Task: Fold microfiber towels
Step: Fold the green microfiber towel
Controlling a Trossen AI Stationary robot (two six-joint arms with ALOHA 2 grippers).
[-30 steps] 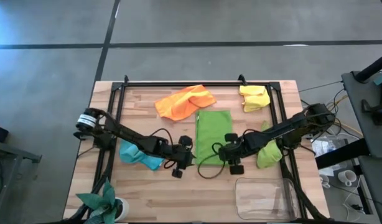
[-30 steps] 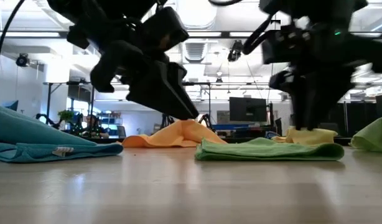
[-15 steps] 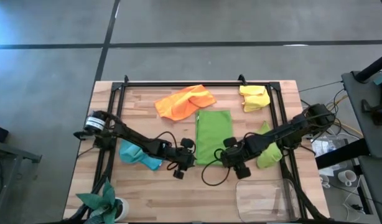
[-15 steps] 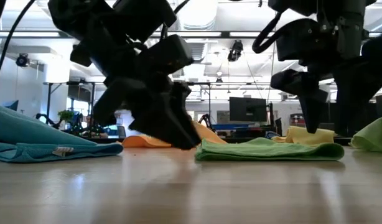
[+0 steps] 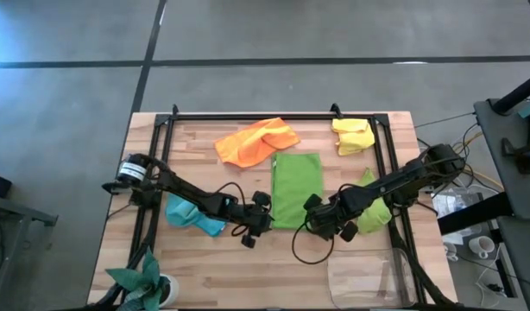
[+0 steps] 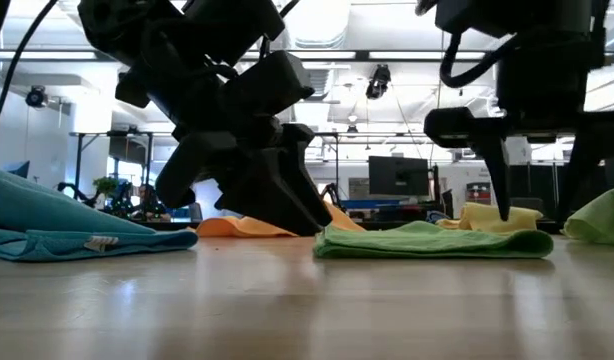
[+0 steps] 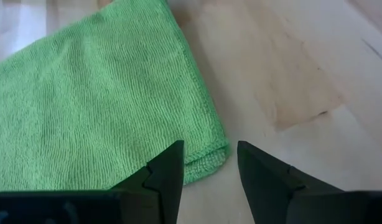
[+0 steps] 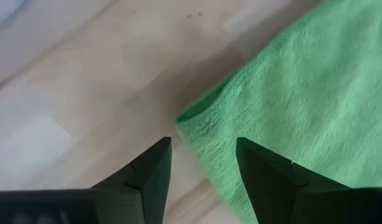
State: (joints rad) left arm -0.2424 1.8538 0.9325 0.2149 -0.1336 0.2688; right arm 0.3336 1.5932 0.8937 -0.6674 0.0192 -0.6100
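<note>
The green towel (image 5: 297, 188) lies folded flat at the table's centre. The left gripper (image 7: 208, 168) and right gripper (image 8: 202, 163) each sit at one near corner of it, fingers apart, with the corner's edge lying between the fingertips, ungripped. Orange towel (image 5: 255, 141) lies beyond.

The green towel (image 7: 97, 106) is soft cloth with a fine looped, matt nap and a stitched hem. The table (image 5: 248, 268) is pale, smooth wood with a faint sheen. The clear tray (image 5: 369, 275) looks like glossy plastic.
</note>
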